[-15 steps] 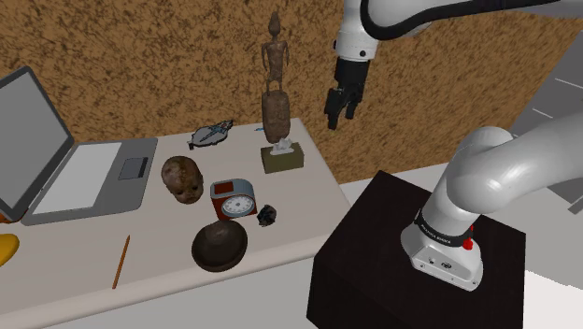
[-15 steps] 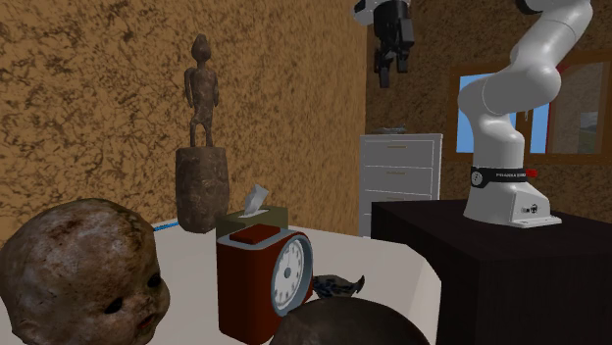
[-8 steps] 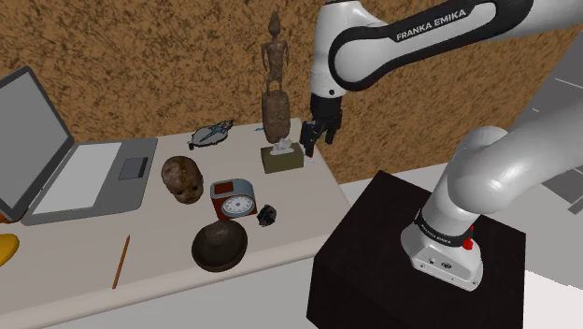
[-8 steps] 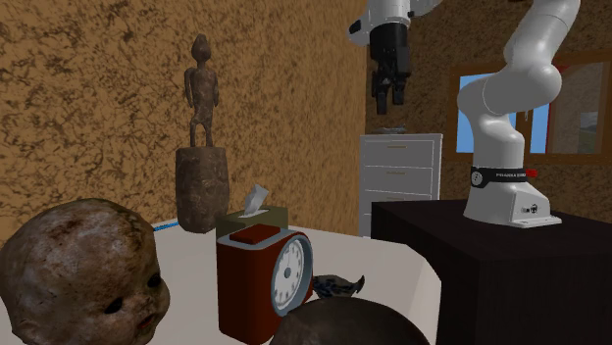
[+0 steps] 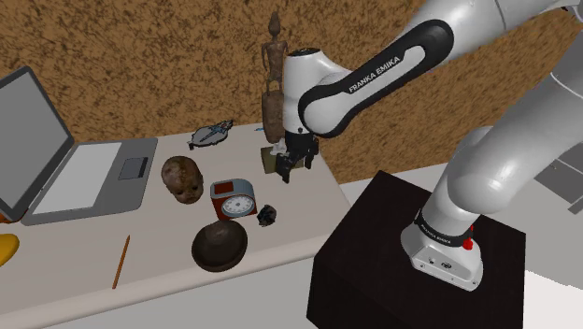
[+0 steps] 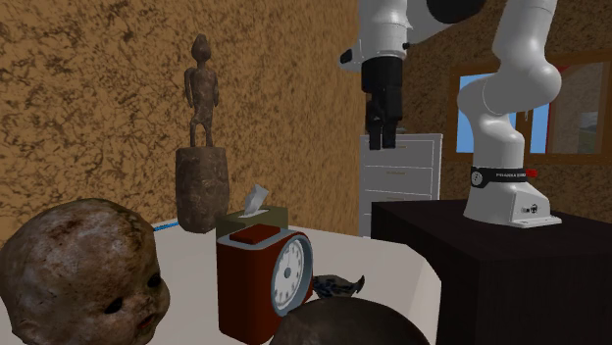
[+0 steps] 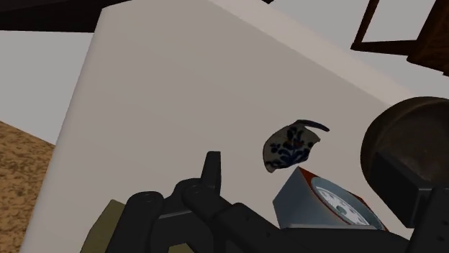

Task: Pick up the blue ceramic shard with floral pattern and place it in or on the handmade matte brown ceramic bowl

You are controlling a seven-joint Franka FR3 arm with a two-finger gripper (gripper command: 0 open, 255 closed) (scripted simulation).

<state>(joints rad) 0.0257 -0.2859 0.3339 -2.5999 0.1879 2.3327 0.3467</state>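
The shoulder view looks from high beside and a little behind the stand, facing down over the whole table, with the arm reaching toward that view's upper left. The second exterior view sits low, about level with the tabletop and very near the doll's head and the red clock, facing across the table toward the stand, so both views share the clock, the head, the wooden figure and the arm. The wrist view looks down from close above, along the end effector, onto the table's pale top, taking in the same clock, the blue-patterned shard and the brown bowl.
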